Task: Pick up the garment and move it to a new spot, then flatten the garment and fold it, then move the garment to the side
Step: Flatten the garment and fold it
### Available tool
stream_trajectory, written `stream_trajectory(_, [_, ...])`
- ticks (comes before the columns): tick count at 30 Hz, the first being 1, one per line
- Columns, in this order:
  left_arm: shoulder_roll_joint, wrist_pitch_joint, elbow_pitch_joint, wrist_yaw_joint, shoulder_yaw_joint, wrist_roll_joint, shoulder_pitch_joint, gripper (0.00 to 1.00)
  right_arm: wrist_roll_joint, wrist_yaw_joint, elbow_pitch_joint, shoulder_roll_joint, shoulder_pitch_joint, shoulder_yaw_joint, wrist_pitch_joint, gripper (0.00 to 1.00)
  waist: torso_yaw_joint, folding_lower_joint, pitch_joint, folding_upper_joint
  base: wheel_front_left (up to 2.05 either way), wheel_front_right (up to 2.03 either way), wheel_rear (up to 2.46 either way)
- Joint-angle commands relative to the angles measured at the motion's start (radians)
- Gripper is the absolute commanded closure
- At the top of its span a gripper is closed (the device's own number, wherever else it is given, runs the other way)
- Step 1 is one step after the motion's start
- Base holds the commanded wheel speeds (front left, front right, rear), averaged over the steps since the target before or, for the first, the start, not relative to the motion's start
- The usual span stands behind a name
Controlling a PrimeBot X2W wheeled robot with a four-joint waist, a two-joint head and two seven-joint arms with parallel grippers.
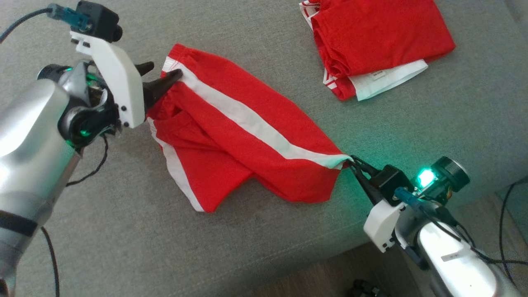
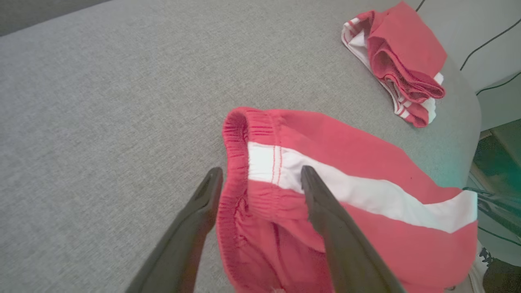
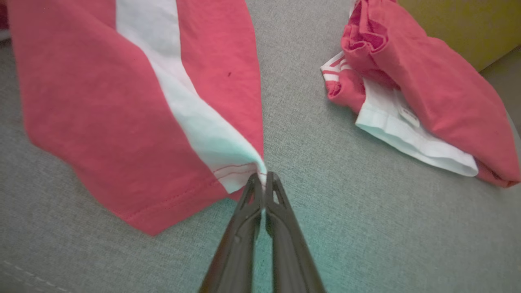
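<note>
Left claw stands spread wide, its two dark fingers straddling the elastic waistband of the red cloth shorts with a white side stripe. One finger lies over the cloth at the stripe, the other outside the waistband edge above the grey woven cushion surface. Nothing is pinched between them. Right claw is clenched on the shorts' hem corner, at the stripe's far end, near the cushion's front edge. That grey surface carries everything. The shorts lie across its middle, stretched slantwise between the two claws, with one leg crumpled beneath. Well apart, toward the far right, lies a smaller folded bundle of red and white cloth.
</note>
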Motion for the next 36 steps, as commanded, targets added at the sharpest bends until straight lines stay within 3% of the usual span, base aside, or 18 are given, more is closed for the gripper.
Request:
stream_trajectory(1, [0.047,-0.009,-0.018,-0.006,0.035,-0.007,-0.066,0.0,-0.01,-0.001,-0.023,-0.001,-0.018,0.013,-0.011,1.0,-0.002,0.0,0.001,0.0,0.0,0.0,0.0])
stream_trajectory(17, [0.072,-0.027,0.028,-0.006,-0.098,-0.109,-0.15,0.0,-0.012,-0.001,0.009,0.026,-0.044,0.033,-0.028,1.0,-0.034,0.0,0.02,0.0,0.0,0.0,0.0])
stream_trajectory(19, [0.073,-0.031,0.03,-0.006,-0.112,-0.119,-0.155,0.17,-0.013,-0.001,0.011,0.028,-0.045,0.032,-0.029,1.0,-0.034,0.0,0.021,0.0,0.0,0.0,0.0])
stream_trajectory(20, [0.073,-0.032,0.03,-0.006,-0.118,-0.126,-0.157,0.5,-0.013,-0.001,0.012,0.029,-0.046,0.031,-0.03,1.0,-0.034,0.0,0.021,0.0,0.0,0.0,0.0])
stream_trajectory(22, [0.073,-0.034,0.031,-0.006,-0.13,-0.139,-0.161,1.0,-0.013,-0.001,0.015,0.031,-0.047,0.028,-0.031,1.0,-0.032,0.0,0.021,0.0,0.0,0.0,0.0])
stream_trajectory(31, [0.069,-0.099,0.026,-0.006,-0.175,-0.179,-0.177,1.0,-0.006,-0.001,0.005,0.023,-0.072,-0.022,-0.055,1.0,0.022,0.0,-0.015,0.0,0.0,0.0,0.0])
stream_trajectory(36, [0.063,-0.16,0.016,-0.006,-0.179,-0.216,-0.172,1.0,-0.008,-0.001,-0.03,-0.028,-0.159,-0.029,-0.048,1.0,0.084,0.0,-0.081,0.0,0.0,0.0,0.0])
